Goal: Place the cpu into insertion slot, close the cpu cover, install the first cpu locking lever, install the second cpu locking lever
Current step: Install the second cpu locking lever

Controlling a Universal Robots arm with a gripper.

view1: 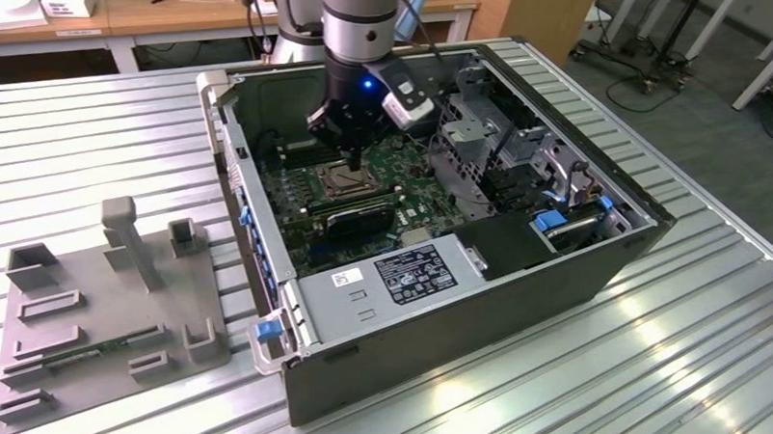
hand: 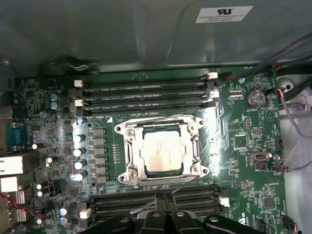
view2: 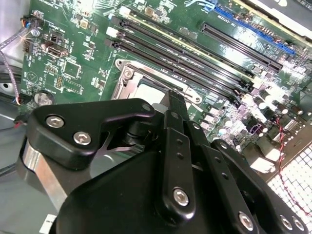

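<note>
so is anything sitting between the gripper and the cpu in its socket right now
Nothing visible does. In the first wrist view the cpu lies seated in the insertion slot, with the cpu cover framing its edges. The gripper hangs right at the socket's edge, with no open board between them.

cpu [hand: 161, 153] in insertion slot [hand: 130, 168] — cover [hand: 194, 146] down | memory slots [hand: 146, 91] flanking

The silvery-beige cpu [hand: 161, 154] lies flat in the insertion slot [hand: 130, 132], the cpu cover [hand: 194, 145] closed around it.
</note>
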